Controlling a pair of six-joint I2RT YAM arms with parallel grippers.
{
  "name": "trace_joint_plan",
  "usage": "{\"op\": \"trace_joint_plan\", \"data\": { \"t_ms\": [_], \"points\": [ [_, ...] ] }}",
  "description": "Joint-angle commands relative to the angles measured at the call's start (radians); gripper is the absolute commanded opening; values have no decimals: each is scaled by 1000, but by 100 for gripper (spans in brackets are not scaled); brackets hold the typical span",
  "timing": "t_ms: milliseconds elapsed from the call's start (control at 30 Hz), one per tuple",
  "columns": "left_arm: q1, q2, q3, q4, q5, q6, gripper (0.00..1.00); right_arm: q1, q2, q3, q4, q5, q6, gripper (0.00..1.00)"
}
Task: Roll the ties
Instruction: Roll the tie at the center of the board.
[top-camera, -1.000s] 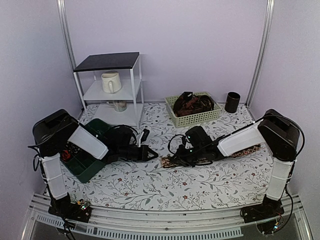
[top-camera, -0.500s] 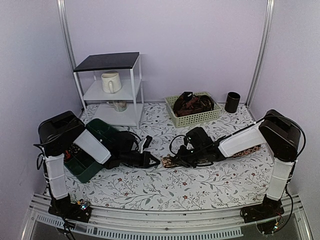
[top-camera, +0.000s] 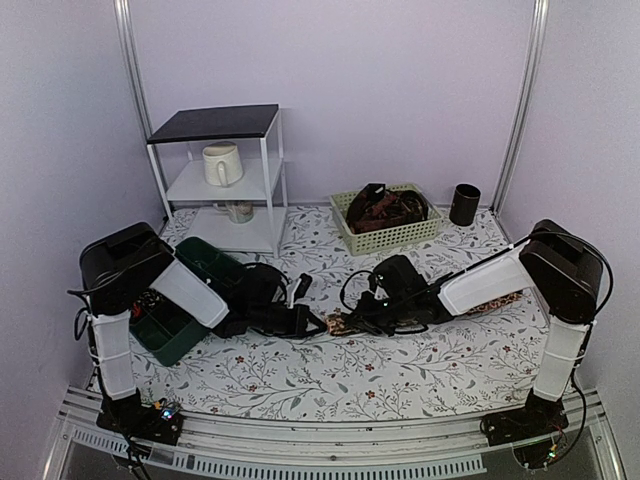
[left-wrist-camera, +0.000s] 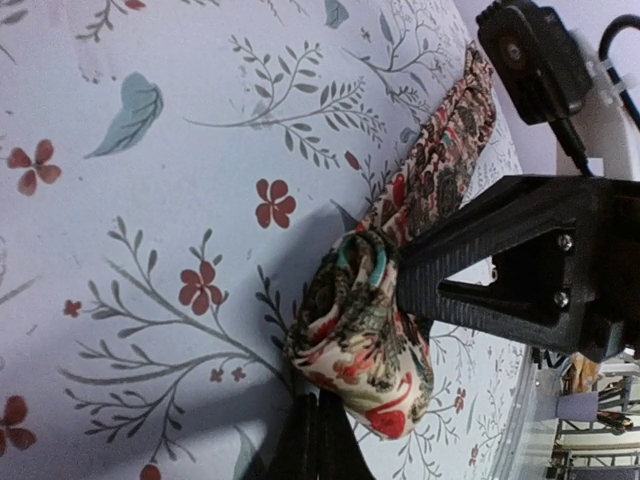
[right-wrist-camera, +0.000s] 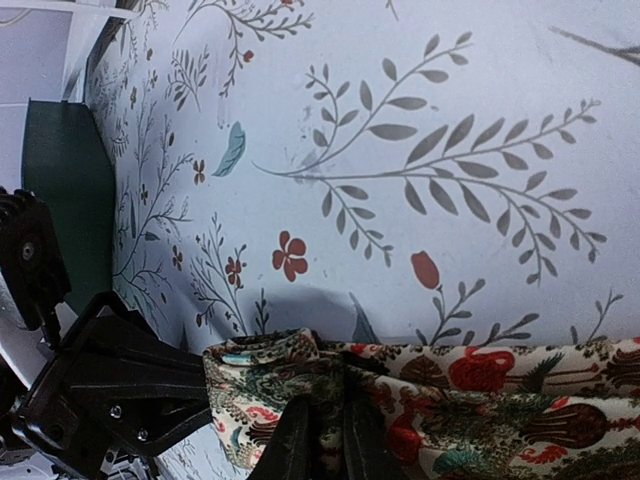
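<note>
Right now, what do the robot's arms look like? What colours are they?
Both arms match. The left arm and right arm each have a chunky black shoulder box, a smooth white middle and a white lower part. Thin black cables loop beside them. The fingers are flat, black and pointy.

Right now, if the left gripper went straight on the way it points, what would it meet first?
The rolled end of the tie, right before the left gripper, perhaps touching it. Just behind is the right gripper.
</note>
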Motion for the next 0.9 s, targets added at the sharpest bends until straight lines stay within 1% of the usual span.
{"op": "trace_joint_plan", "data": {
  "t_ms": [0,200,400,467,567,767,867],
  "points": [
    [-38,37,33,-178,-63,-25,0,1,-27,-27,-43,32,-9,14],
    [-38,36,69,-174,-73,-27,0,-1,-40,-42,-43,53,-11,17],
    [-38,20,84,-56,-32,-17,0,0,-57,-51,-44,58,-15,18],
    [-36,18,86,-13,-10,-19,0,0,-76,-54,-45,64,-22,20],
    [-35,22,105,1,10,-20,0,-1,-102,-54,-53,63,-31,22],
    [-35,28,121,-18,7,-15,0,-11,-117,-52,-55,48,-43,22],
    [-35,29,117,-16,9,-15,0,-19,-119,-54,-54,48,-53,18]
  ]
}}
